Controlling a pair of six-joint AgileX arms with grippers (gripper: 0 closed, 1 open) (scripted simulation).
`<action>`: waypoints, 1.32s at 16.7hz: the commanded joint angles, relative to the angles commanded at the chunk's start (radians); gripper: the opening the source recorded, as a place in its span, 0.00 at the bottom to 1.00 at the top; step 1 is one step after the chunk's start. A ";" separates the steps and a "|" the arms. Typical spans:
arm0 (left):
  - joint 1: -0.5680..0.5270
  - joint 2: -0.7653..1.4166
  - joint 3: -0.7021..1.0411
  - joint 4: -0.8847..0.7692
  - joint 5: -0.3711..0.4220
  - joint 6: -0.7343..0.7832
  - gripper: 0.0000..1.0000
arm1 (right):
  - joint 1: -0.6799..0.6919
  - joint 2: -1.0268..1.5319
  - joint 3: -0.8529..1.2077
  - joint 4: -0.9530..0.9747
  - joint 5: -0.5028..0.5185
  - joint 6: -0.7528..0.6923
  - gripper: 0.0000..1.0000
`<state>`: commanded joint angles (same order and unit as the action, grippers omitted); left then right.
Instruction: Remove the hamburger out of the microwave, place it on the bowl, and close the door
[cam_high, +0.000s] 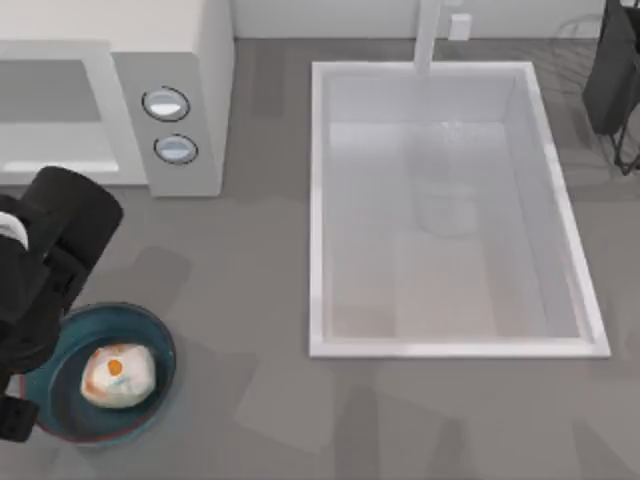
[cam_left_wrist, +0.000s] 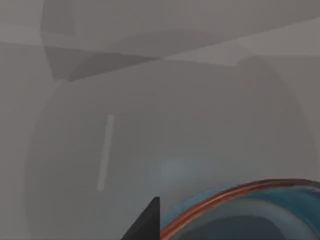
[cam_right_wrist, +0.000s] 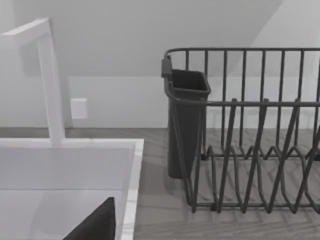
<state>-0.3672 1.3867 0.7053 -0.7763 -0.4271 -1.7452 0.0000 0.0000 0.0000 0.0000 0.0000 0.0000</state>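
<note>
Hamburger (cam_high: 117, 375) sits in bowl (cam_high: 160, 345), table's front left. Microwave (cam_high: 190, 60) cavity open, rear left, beyond my left arm; tabletop and bowl's rim in left wrist view. Left arm nearer, so door-closing falls to it. Left gripper grip: cannot tell. Right arm parked front right.

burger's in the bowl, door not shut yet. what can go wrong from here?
1. The left arm hangs over the bowl rim, close beside the hamburger; swinging toward the microwave could clip and tip it.
2. The door is out of the left wrist view; pushing it may leave it ajar.
</note>
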 joint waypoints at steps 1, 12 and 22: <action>0.029 -0.108 -0.062 0.080 0.033 0.143 1.00 | 0.000 0.000 0.000 0.000 0.000 0.000 1.00; 0.306 -1.158 -0.608 0.709 0.358 1.484 1.00 | 0.000 0.000 0.000 0.000 0.000 0.000 1.00; 0.367 -1.387 -0.705 0.776 0.427 1.745 1.00 | 0.000 0.000 0.000 0.000 0.000 0.000 1.00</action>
<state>0.0000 0.0000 0.0000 0.0000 0.0000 0.0000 0.0000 0.0000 0.0000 0.0000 0.0000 0.0000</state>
